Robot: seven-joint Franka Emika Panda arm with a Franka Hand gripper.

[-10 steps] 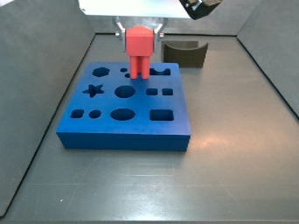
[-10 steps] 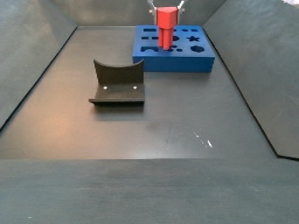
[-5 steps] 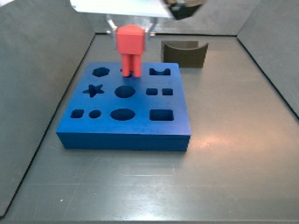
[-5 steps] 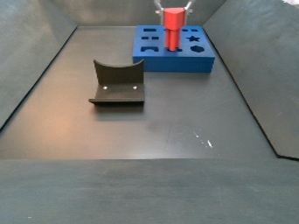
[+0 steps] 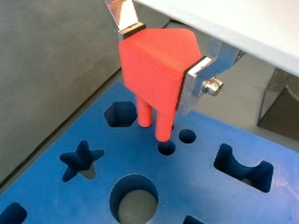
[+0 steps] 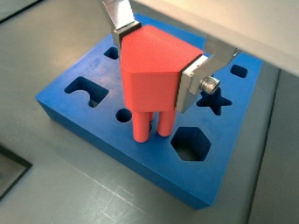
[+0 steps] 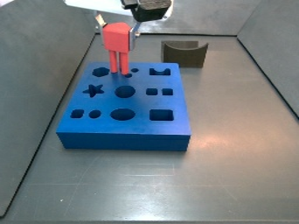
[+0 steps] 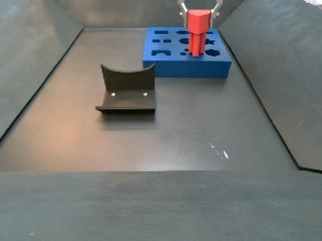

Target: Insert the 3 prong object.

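My gripper [image 5: 162, 54] is shut on the 3 prong object [image 5: 156, 72], a red-pink peg with a blocky body and thin prongs pointing down. It also shows in the other wrist view [image 6: 155, 80]. I hold it above the blue block [image 7: 126, 105], over the block's far left part in a side view [image 7: 115, 45], prongs clear of the top face. In the other side view the peg [image 8: 198, 25] hangs over the block [image 8: 186, 55] near its far right. Small round holes [image 5: 169, 149] lie just under the prongs.
The blue block has several shaped holes: a star [image 7: 94, 89], a hexagon [image 5: 121, 114], a large circle [image 5: 139, 201], an arch slot [image 5: 244, 164]. A dark grey curved block [image 7: 184, 52] stands behind it, also seen in a side view [image 8: 126, 89]. Grey walls enclose the floor.
My gripper has carried the peg sideways across the block, to the left in one side view and to the right in the other, at about the same height.
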